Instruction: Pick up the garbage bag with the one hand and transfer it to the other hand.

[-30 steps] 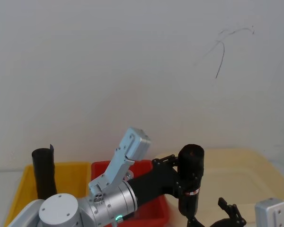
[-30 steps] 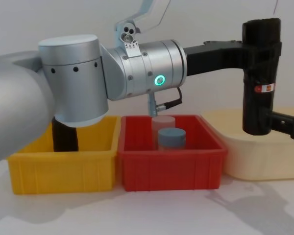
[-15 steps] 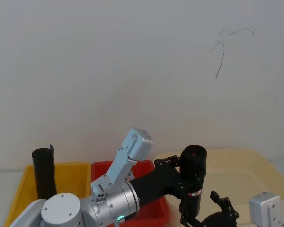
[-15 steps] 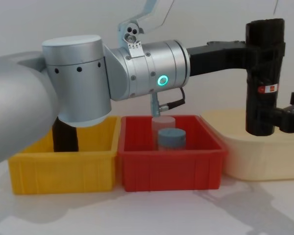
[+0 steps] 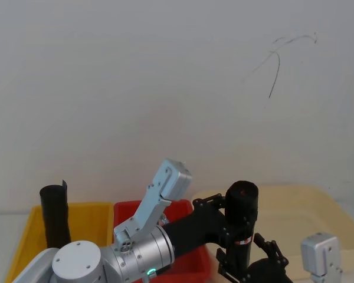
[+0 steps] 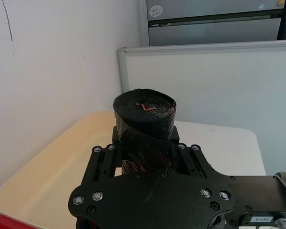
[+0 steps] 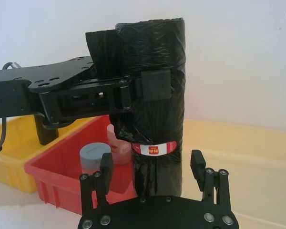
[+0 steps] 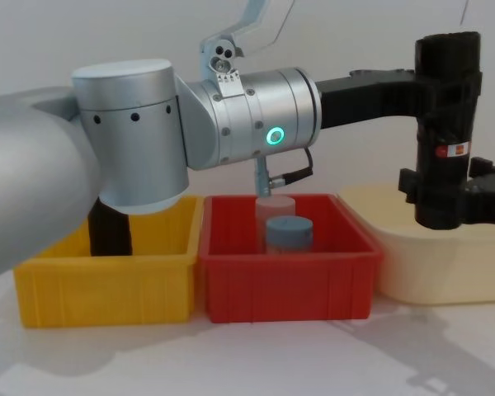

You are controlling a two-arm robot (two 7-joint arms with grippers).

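Jaws: L gripper [image 8: 445, 81] on bag [image 8: 443, 132] (R gripper [image 7: 151, 160] wide)

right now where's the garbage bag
The garbage bag hangs upright on the robot's right in the chest view, clamped by the left tool over the cream tub, right of the red bin; the open right tool flanks its lower end.

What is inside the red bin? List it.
Two cylinders stand in the red bin: a grey-blue cylinder in front, a pale cylinder behind. The front wall hides their bases.
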